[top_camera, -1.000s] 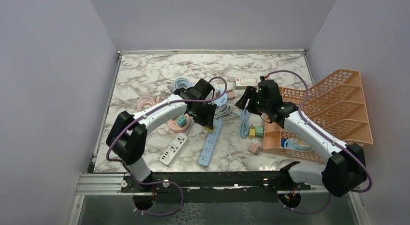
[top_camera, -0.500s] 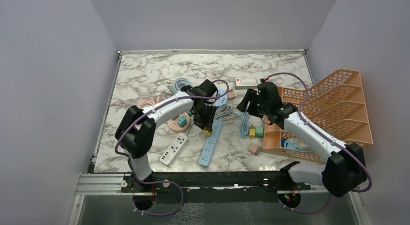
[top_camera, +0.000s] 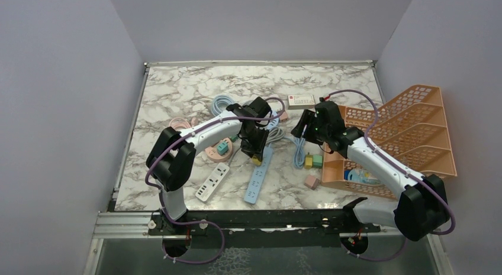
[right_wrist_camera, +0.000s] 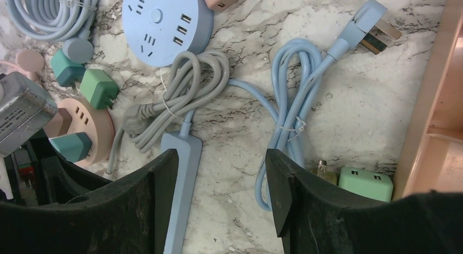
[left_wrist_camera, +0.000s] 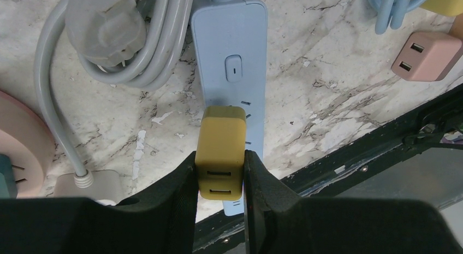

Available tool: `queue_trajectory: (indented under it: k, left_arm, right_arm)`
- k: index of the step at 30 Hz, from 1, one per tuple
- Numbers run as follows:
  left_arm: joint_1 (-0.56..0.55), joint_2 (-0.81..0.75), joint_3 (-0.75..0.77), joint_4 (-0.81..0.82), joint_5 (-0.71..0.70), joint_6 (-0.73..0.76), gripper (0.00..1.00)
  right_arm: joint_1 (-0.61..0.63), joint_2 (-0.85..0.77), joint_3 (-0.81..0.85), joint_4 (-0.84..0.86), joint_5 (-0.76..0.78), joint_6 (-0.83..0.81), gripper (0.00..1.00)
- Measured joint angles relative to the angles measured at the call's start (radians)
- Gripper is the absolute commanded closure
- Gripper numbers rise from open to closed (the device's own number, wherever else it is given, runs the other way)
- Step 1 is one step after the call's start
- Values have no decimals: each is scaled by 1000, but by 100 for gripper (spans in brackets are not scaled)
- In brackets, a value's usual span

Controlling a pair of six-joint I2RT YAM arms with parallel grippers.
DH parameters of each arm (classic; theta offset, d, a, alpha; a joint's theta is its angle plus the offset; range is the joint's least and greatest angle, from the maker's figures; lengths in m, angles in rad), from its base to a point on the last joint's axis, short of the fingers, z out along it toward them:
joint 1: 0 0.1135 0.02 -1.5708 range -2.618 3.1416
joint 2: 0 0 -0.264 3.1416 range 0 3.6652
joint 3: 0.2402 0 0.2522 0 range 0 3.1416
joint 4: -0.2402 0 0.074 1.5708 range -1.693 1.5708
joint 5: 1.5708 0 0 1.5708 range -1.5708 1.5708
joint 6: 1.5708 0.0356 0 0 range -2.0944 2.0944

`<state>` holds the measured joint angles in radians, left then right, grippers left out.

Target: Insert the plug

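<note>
Over the blue power strip [left_wrist_camera: 232,41] on the bench [left_wrist_camera: 338,63], just below its switch [left_wrist_camera: 233,70], the left pincer [left_wrist_camera: 220,155] clamps the yellow plug [left_wrist_camera: 221,136]. Best keep it square to the strip and press straight down in 1 push. The right pincer [right_wrist_camera: 221,161] hangs open, empty.

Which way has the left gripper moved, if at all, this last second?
Yes. The left gripper, holding the yellow plug, shifted slightly right, closer over the blue power strip's switch end.
</note>
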<state>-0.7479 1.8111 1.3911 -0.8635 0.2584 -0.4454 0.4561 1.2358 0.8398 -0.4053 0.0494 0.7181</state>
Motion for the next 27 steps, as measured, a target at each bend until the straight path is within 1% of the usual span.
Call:
queue_trajectory:
  k: [9, 15, 21, 27]
  left_arm:
    - [-29, 2, -6, 8, -46, -52, 100]
    - [-61, 9, -3, 8, -121, -109, 100]
    - [-114, 50, 36, -18, -217, -149, 100]
    - [-138, 77, 65, -40, -261, -171, 100]
  right_arm:
    - [0, 0, -9, -7, 8, 3, 41]
    - [0, 0, -10, -22, 21, 11, 41]
    - [0, -3, -10, -67, 62, 22, 42]
    - [0, -14, -10, -105, 95, 22, 43]
